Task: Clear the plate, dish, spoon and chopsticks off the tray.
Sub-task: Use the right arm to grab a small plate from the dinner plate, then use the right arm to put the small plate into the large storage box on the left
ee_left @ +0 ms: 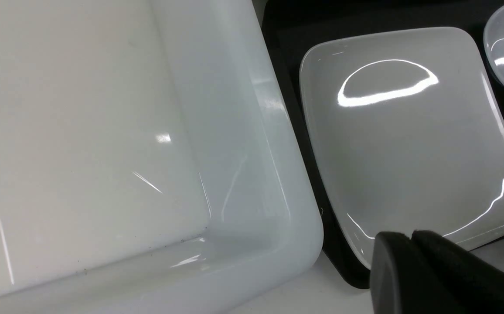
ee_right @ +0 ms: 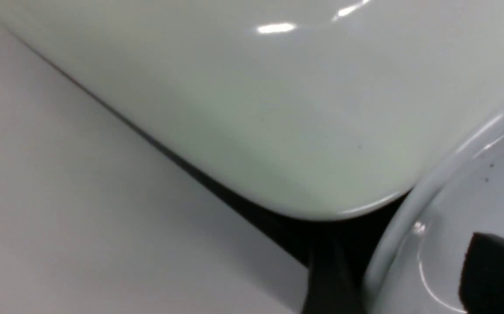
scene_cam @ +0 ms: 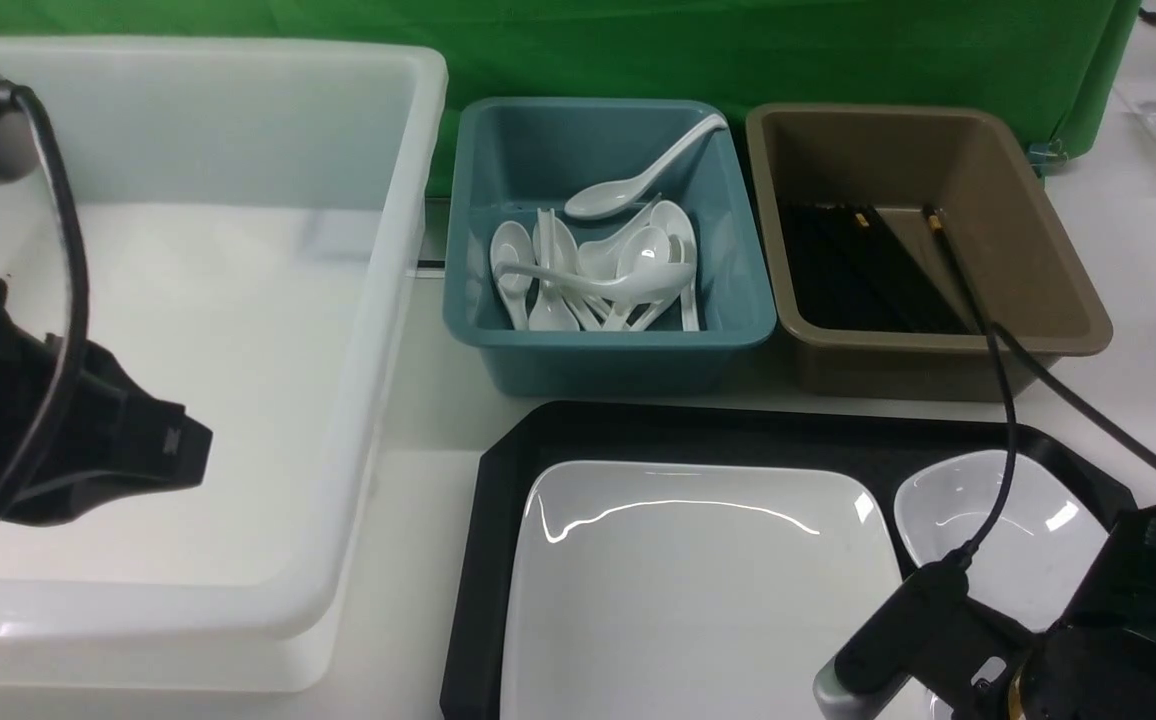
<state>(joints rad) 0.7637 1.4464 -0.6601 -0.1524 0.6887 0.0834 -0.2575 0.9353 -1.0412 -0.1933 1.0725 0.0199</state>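
Note:
The black tray (scene_cam: pixel 698 430) holds the large white plate (scene_cam: pixel 698 590) and, to its right, a small white dish (scene_cam: pixel 998 530). In the right wrist view my right gripper (ee_right: pixel 398 261) is open. One finger (ee_right: pixel 326 279) is outside the rim of a small dish (ee_right: pixel 444 209) and the other is inside it, beside the plate's corner (ee_right: pixel 278 109). My left gripper (ee_left: pixel 411 237) is shut on nothing, hanging over the white bin. Several white spoons (scene_cam: pixel 598 270) lie in the teal bin and black chopsticks (scene_cam: pixel 868 270) in the brown bin.
A large translucent white bin (scene_cam: pixel 188 300) stands to the left of the tray, with my left arm (scene_cam: pixel 88 450) over it. The teal bin (scene_cam: pixel 608 350) and brown bin (scene_cam: pixel 938 350) stand behind the tray. A green cloth hangs at the back.

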